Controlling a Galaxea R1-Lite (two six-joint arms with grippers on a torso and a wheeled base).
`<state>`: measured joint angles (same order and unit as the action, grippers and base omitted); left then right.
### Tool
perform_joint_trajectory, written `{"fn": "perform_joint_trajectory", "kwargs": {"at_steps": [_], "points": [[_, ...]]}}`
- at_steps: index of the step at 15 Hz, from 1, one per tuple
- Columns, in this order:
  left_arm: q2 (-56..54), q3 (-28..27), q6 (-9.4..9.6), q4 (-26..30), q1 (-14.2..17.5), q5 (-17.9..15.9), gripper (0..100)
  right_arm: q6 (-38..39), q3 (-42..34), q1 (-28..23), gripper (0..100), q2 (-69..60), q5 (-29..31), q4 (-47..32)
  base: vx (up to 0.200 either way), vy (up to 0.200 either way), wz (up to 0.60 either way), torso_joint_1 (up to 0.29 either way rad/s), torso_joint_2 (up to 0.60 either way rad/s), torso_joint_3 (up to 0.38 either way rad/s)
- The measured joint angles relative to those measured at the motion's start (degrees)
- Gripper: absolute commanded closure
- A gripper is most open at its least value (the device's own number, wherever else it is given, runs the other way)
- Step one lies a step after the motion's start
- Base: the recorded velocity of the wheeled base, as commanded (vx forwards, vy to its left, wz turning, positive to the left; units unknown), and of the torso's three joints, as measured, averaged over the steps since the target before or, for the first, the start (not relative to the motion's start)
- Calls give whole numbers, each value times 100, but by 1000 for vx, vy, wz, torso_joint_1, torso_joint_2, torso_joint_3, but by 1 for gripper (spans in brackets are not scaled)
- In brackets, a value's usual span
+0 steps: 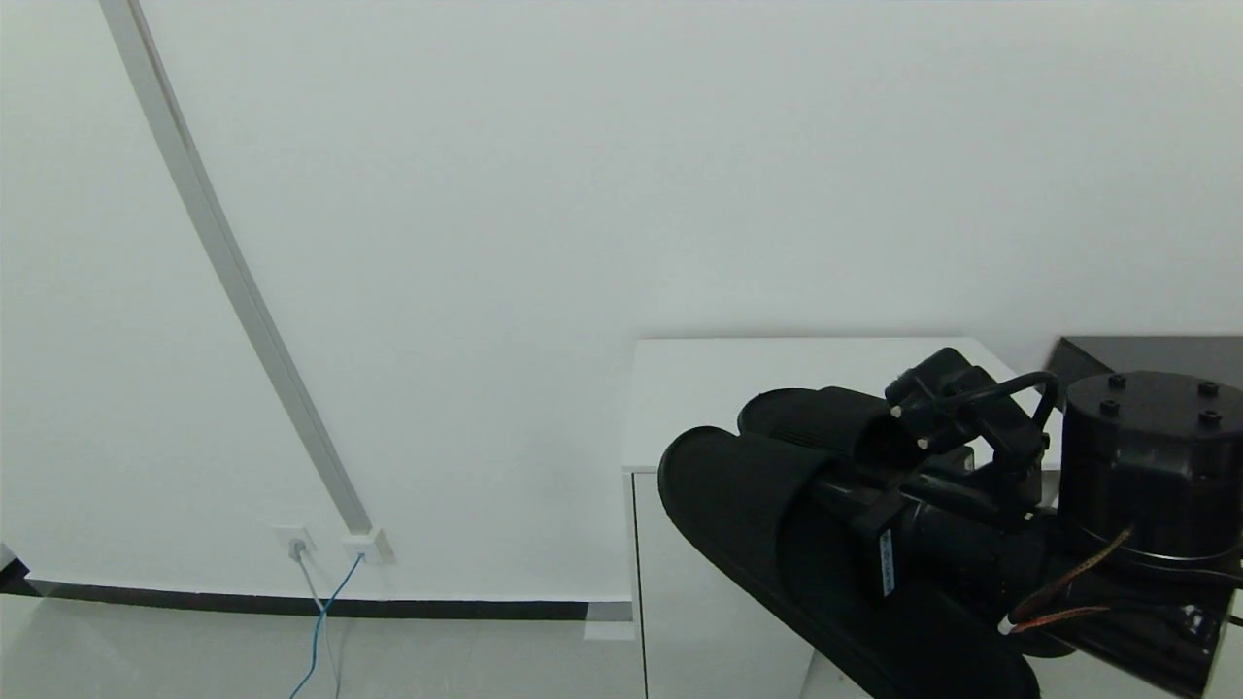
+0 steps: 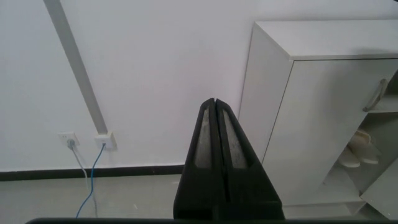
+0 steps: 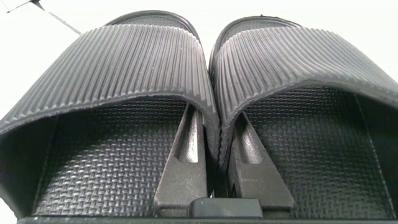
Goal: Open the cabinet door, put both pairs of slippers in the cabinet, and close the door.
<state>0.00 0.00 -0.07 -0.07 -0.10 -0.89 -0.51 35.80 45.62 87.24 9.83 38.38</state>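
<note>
Two black slippers (image 1: 767, 505) hang side by side in the air on the right gripper (image 3: 216, 134). Its fingers sit one inside each slipper and pinch the two inner walls together. The soles point forward, in front of the white cabinet (image 1: 699, 388).

Left gripper (image 2: 216, 106): fingers pressed together, nothing held, raised off to the cabinet's side.

Door (image 2: 323, 112): its handle (image 2: 375, 94) is at the free edge. It stands open enough to show a shelf (image 2: 348, 177) with a pale pair of slippers (image 2: 360, 149) lying on it.

Risks, as judged:
- The grip is only on soft upper walls, so a jolt or tilt could let one slipper slide off its finger.
- The long soles stick out well beyond the gripper and could catch the door edge or the shelf lip on the way in.
- A low or deep entry could push the pale pair aside.
- A knock against the door could swing it and narrow the opening.
</note>
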Motion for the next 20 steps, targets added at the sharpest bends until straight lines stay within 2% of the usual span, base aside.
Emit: {"fn": "perform_joint_trajectory", "kwargs": {"at_steps": [17, 20], "points": [[0, 0, 0, 0, 0, 0, 100, 2, -171, -4, 100, -17, 10, 10, 0, 0, 0, 0, 0, 0], [0, 0, 0, 0, 0, 0, 100, 0, -171, -4, 100, -11, 10, 10, 0, -200, 0, 4, 1, 2]]}}
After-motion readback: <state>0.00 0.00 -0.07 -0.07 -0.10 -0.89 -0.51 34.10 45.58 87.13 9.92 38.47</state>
